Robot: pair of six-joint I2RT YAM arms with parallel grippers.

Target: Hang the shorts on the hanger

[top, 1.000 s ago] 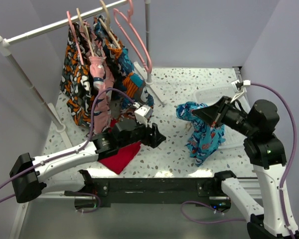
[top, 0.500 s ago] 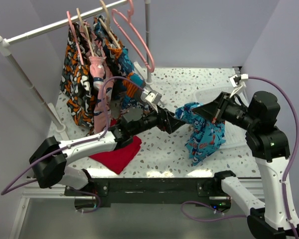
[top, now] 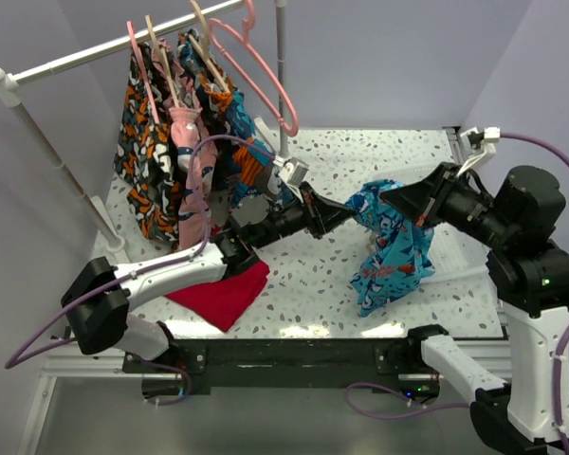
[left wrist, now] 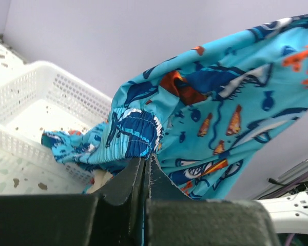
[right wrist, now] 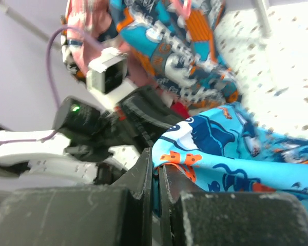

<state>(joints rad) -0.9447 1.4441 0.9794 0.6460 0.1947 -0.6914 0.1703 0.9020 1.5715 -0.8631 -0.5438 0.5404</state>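
Note:
The shorts [top: 394, 251], bright blue with a cartoon print, hang in the air over the right half of the table. My right gripper [top: 391, 202] is shut on their top edge, and in the right wrist view blue fabric [right wrist: 236, 154] comes out from between the closed jaws [right wrist: 156, 154]. My left gripper [top: 346, 210] reaches in from the left and is shut on the gathered waistband [left wrist: 136, 130] at its tips [left wrist: 146, 160]. The salmon-pink hanger [top: 266, 81] hangs empty on the rail at the back, well away from both grippers.
Patterned garments [top: 161, 161] on pale wooden hangers [top: 204, 47] crowd the rail [top: 95, 52] at the back left. A red cloth [top: 226, 294] lies under my left arm. A white mesh basket [left wrist: 41, 92] stands behind the shorts. The rack post [top: 282, 76] rises beside the pink hanger.
My left arm swung right from above the red cloth to the shorts, and its jaws went from open to shut on the waistband. The right arm shifted slightly right with the shorts.

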